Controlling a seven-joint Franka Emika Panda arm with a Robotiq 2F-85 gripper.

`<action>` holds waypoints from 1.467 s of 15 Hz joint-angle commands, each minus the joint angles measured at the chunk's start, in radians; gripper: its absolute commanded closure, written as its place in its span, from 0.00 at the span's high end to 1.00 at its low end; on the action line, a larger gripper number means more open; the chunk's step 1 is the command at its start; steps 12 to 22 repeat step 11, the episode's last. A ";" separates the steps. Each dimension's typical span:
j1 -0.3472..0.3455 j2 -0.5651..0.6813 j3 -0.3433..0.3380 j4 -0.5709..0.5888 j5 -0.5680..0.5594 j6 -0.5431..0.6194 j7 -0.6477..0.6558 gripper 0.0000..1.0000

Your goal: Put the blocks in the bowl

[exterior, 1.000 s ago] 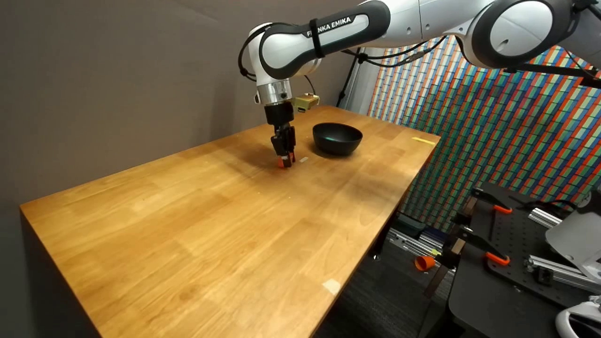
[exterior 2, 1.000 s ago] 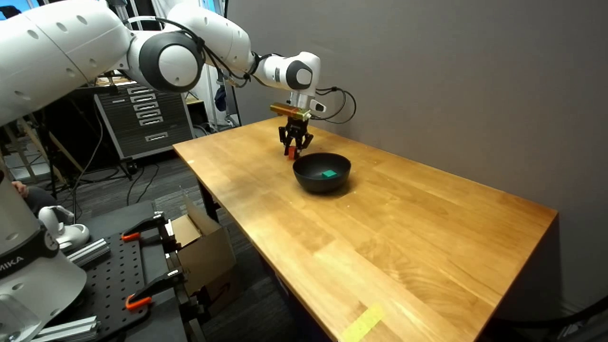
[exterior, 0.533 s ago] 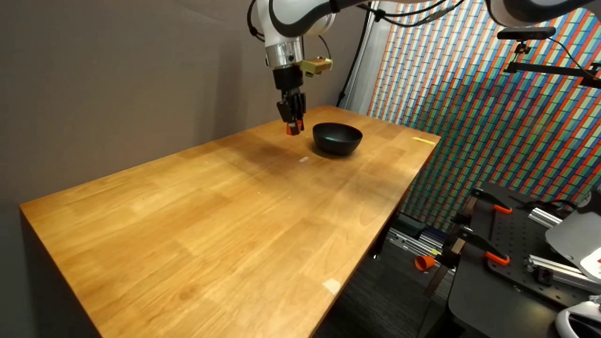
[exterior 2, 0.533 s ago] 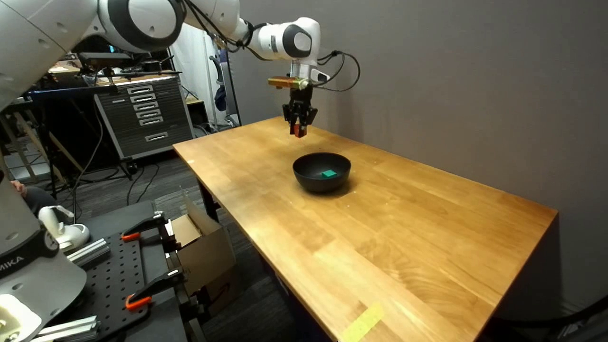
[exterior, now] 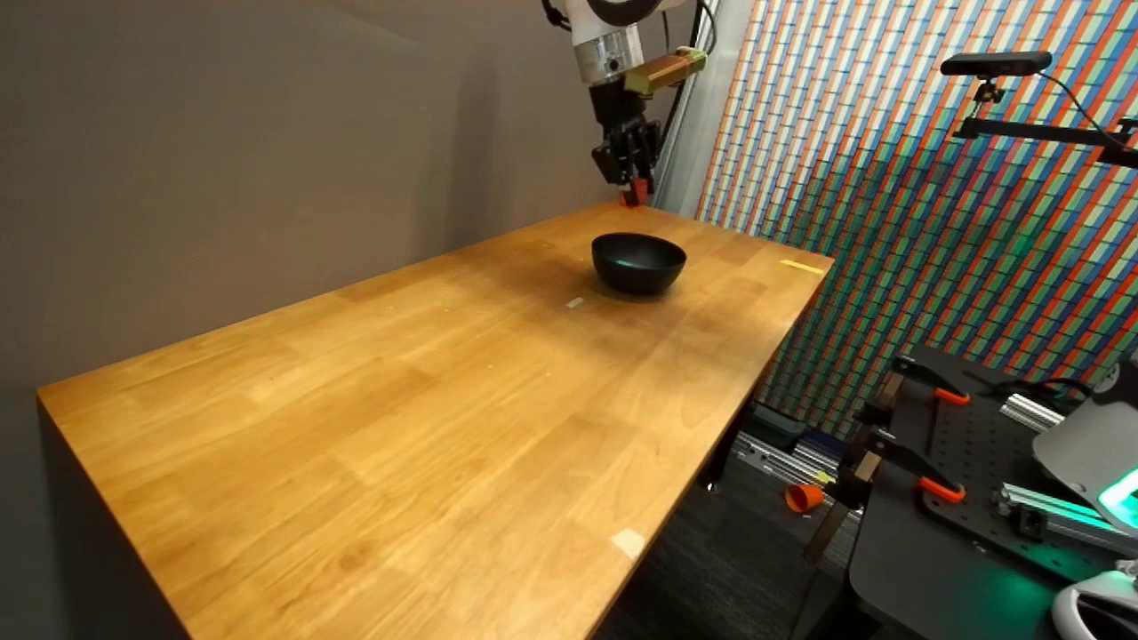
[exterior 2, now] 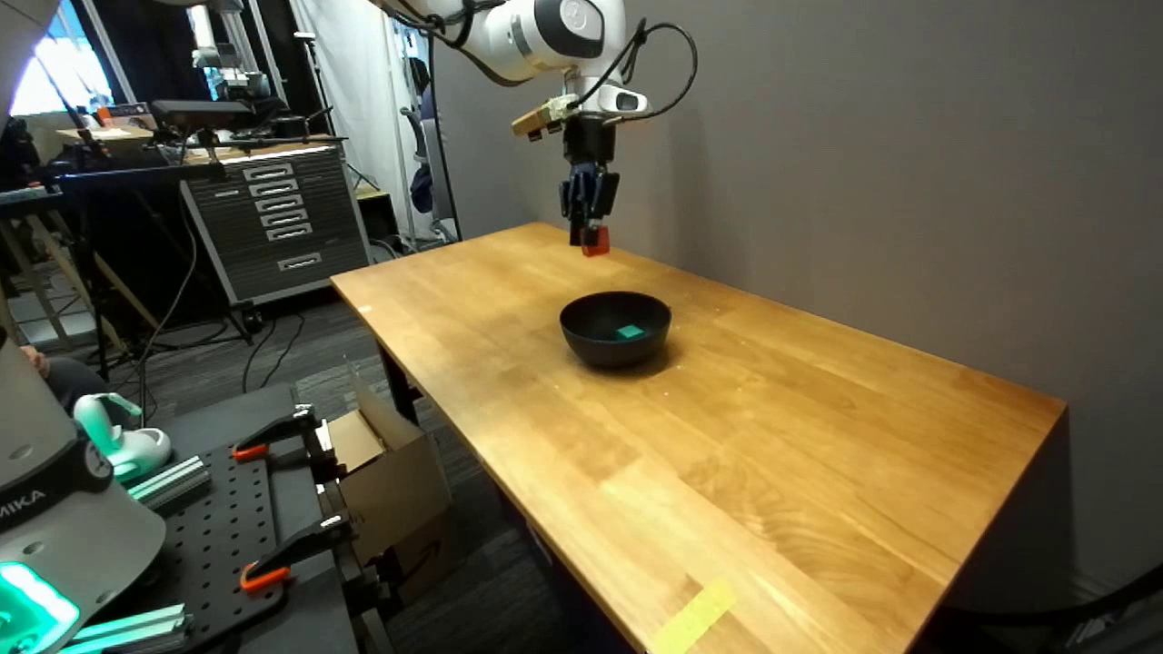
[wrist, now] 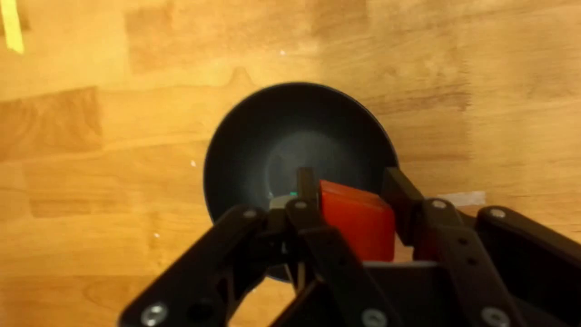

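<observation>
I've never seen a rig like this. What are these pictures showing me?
The machine is a robot arm, with jaws at its end for grasping. The exterior views look at it from two places outside the robot; the wrist view is taken from the arm itself, looking down past the jaws. Both exterior views show a wooden table. On it sits a dark bowl with a green block inside; a yellow strip and a pale patch lie near the table's edges. The jaws are closed on a red block, holding it up off the table.
</observation>
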State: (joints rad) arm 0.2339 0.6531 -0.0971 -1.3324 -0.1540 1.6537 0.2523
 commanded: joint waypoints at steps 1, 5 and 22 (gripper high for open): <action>-0.038 -0.141 0.018 -0.227 -0.001 0.012 0.084 0.76; -0.123 -0.266 0.088 -0.395 0.146 -0.023 -0.067 1.00; -0.148 -0.339 0.110 -0.468 0.206 -0.140 -0.117 1.00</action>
